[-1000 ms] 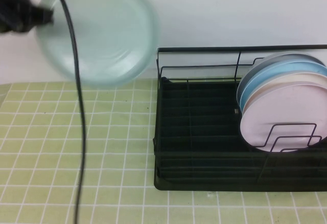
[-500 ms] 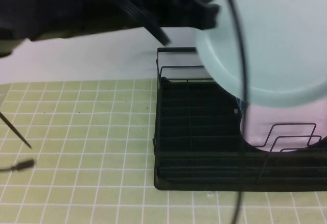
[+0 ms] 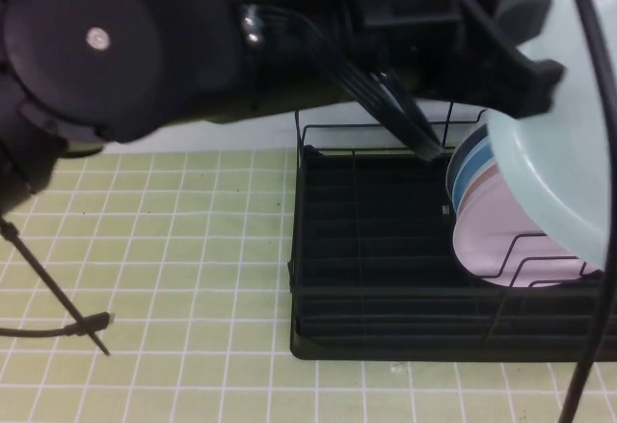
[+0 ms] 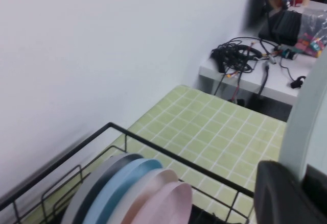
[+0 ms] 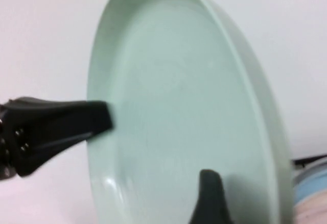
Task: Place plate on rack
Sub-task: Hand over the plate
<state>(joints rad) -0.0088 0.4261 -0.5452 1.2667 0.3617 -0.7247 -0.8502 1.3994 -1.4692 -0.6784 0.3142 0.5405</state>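
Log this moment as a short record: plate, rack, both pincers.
plate: mint plate, held tilted on edge over the rack's right end
rack: black wire rack on the green grid mat; stacked plates stand at its right end
left pincer: reaching across from the left, shut on the plate's rim
right pincer: close to the plate's face, out of the high view

There are five plates in all: one mint plate (image 3: 569, 182) at the right edge of the high view, and four standing in the single black rack (image 3: 366, 250) at lower right, namely a grey plate (image 4: 94, 185), a blue plate (image 4: 120, 188), a cream plate (image 4: 148, 196) and a pink plate (image 4: 171, 208). Two hands show: the left hand (image 3: 528, 81) at upper right of the high view, clamped on the mint plate's rim, and the right hand (image 5: 208, 198) at the bottom edge of the right wrist view.
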